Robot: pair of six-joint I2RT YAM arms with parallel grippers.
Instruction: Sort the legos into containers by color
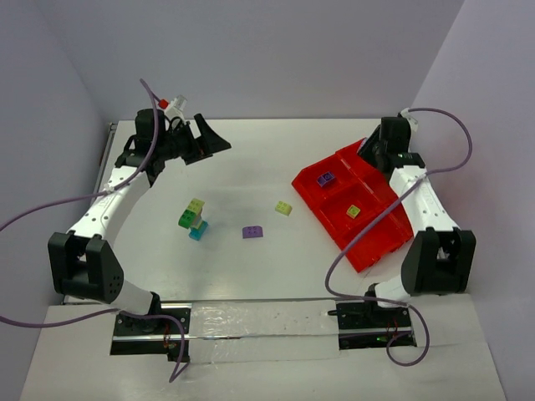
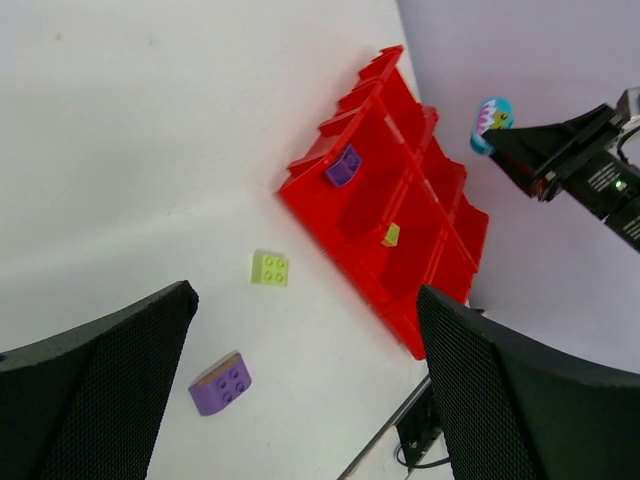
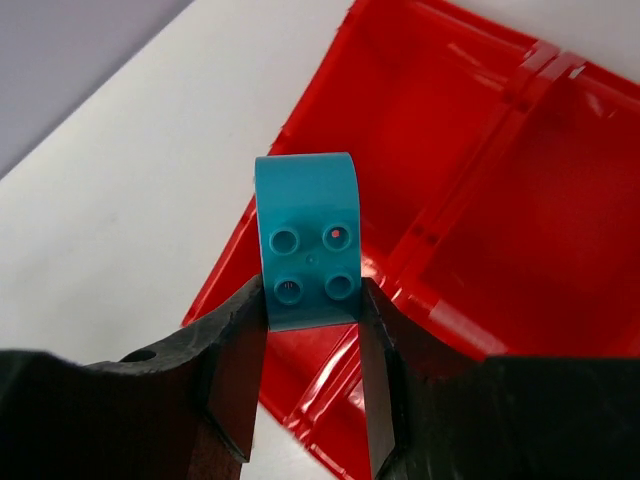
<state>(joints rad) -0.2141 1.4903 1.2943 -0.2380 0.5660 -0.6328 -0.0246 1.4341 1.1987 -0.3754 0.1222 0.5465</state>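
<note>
Right wrist view: the right pincer (image 3: pixel 310 305) is clenched on a teal brick (image 3: pixel 308 230), studs toward the lens, held in the air above the red tray (image 3: pixel 450 110), whose compartments in this view lie bare. The top external view places that arm over the tray's far corner, at the right side of the bench (image 1: pixel 251 159). The left pincer (image 1: pixel 207 140) hovers released and carrying nothing at the far left, well apart from every brick. Two compartments are already in use: a purple brick (image 1: pixel 326 178) lies in one and a yellow-green brick (image 1: pixel 354 211) in another nearby. Waiting on the bench are a loose purple brick (image 1: pixel 252 232), a pale yellow brick (image 1: pixel 284 208) and a short stack (image 1: pixel 194 219) of yellow, green and teal pieces. The step in hand appears to be delivery of the teal brick to a compartment of its own. Exactly which compartment sits beneath it cannot be told, as the brick hides the wall and divider below. The next move likely calls for centring the brick over a bare compartment, clear of the dividers and of the two colours already placed. The arm would then lower it and part the jaws so it drops flat rather than catching on a wall.
</note>
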